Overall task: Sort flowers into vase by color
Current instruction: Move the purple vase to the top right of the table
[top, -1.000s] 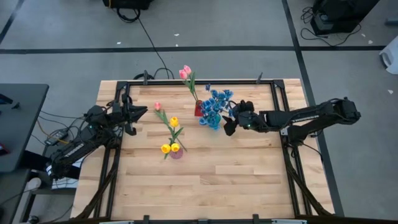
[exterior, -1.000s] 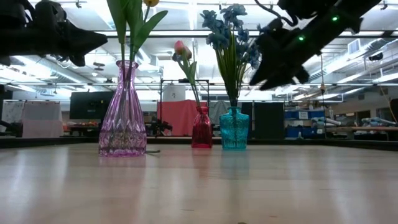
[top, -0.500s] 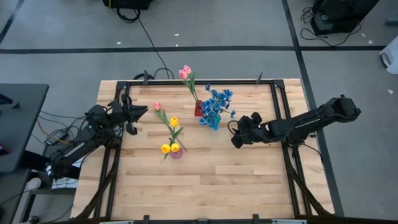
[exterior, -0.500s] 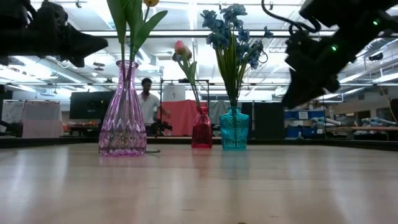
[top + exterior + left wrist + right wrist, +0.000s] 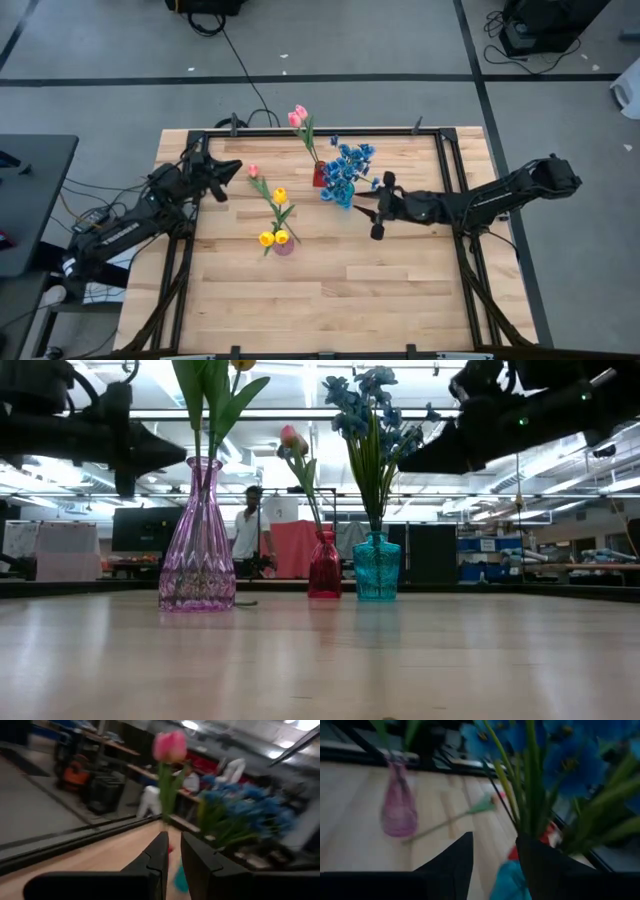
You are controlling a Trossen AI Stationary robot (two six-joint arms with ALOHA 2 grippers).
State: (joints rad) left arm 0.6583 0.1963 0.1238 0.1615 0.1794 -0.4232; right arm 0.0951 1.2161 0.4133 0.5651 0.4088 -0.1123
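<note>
No writing or label shows on the vases.

My right gripper [image 5: 372, 212] hangs in the air just beside the blue vase [image 5: 376, 567], on the side toward my right arm. Its fingers [image 5: 451, 862] stand a moderate way apart with nothing between them; past them I see the blue flowers [image 5: 570, 755] and their green stems close ahead, untouched.

My left gripper [image 5: 228, 171] hovers over the far left part of the table [image 5: 380, 290], pointing toward the vases. Its fingers [image 5: 161, 856] are drawn in to a narrow slit, and I see nothing held in it.

Nearest on the table is the purple vase [image 5: 197, 540], holding yellow tulips [image 5: 274, 236]. A single pink tulip [image 5: 253, 171] lies flat on the wood beside it, its stem running toward the purple vase. Farther back, the blue vase holds the blue flowers, and just beside it the red vase [image 5: 324, 566] holds two pink tulips [image 5: 299, 117].

Beyond the table, a person [image 5: 248, 532] stands in the room near a red cloth.
</note>
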